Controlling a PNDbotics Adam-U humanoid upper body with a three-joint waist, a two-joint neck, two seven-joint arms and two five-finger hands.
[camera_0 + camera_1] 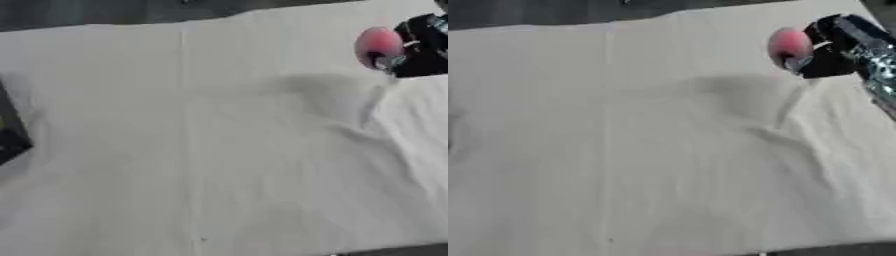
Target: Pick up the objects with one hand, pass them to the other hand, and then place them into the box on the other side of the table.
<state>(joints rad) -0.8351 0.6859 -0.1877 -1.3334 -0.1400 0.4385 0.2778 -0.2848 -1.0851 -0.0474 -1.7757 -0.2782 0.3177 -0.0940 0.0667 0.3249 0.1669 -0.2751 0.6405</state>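
- My right hand [833, 47] sits at the far right, fingers curled round a pink, rounded object [789, 46]. Can't make out what the object is beyond colour and shape.
- Object is lifted clear of the tabletop [219, 150]; a soft shadow lies on the cloth below and to the left of it. Judging by that, it is carried, not resting.
- The object pokes out on the left side of the hand, toward the middle. I read that as a good presentation for a handover: the free side faces where the other hand would come from.
- Left hand: not visible in either eye view.
- White cloth covers the tabletop, creased in ridges running down from under the hand.
- Dark thing [10, 142] at the left edge, partly cut off. Could be the box; can't tell.
- Stage, by my reckoning: pickup done, pass not yet made.
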